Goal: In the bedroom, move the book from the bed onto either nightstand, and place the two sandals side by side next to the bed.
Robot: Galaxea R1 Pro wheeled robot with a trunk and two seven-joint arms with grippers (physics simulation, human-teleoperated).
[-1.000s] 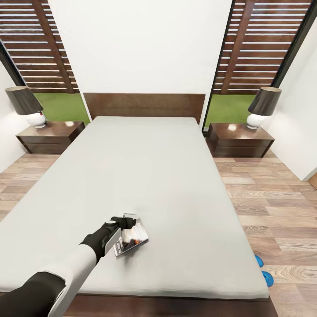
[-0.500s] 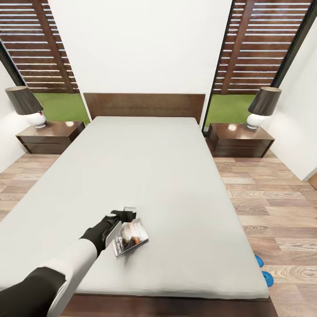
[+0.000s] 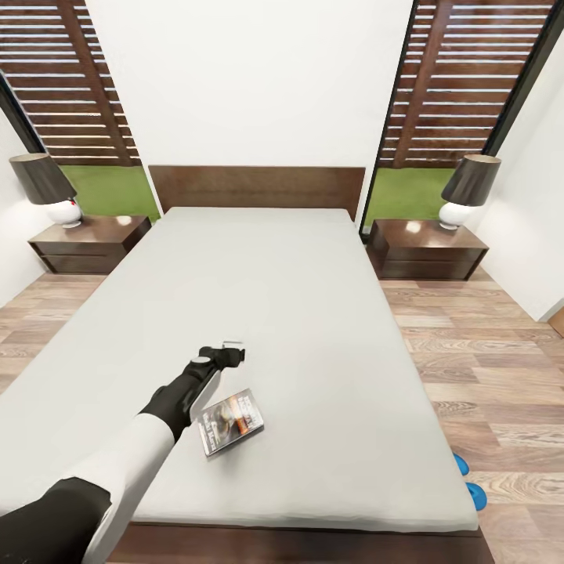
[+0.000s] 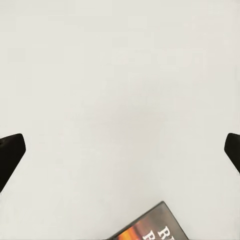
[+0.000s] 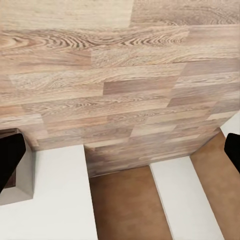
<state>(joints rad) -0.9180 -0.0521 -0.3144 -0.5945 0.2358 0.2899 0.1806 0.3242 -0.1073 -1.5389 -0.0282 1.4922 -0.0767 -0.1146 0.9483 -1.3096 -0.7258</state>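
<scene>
The book (image 3: pixel 232 421), a thin dark paperback with orange and white lettering, lies flat on the pale grey bed (image 3: pixel 313 329) near its foot end. My left gripper (image 3: pixel 229 352) hovers over the mattress just beyond the book's far edge, open and holding nothing. In the left wrist view the left gripper (image 4: pixel 120 150) has its fingertips (image 4: pixel 11 154) spread wide over bare mattress, with a corner of the book (image 4: pixel 150 229) at the frame's edge. Two blue sandals (image 3: pixel 468 479) peek out on the floor by the bed's right foot corner. My right gripper (image 5: pixel 120 155) is open above the wood floor.
A dark brown nightstand (image 3: pixel 92 243) with a lamp (image 3: pixel 48 188) stands left of the headboard, and a matching nightstand (image 3: pixel 427 249) with a lamp (image 3: pixel 467 189) stands to the right. Wood-plank floor (image 3: pixel 486 376) runs along both sides of the bed. White walls close in on both sides.
My left gripper has drawn away from the book's top edge, moving farther up the bed. The book lies where it was.
</scene>
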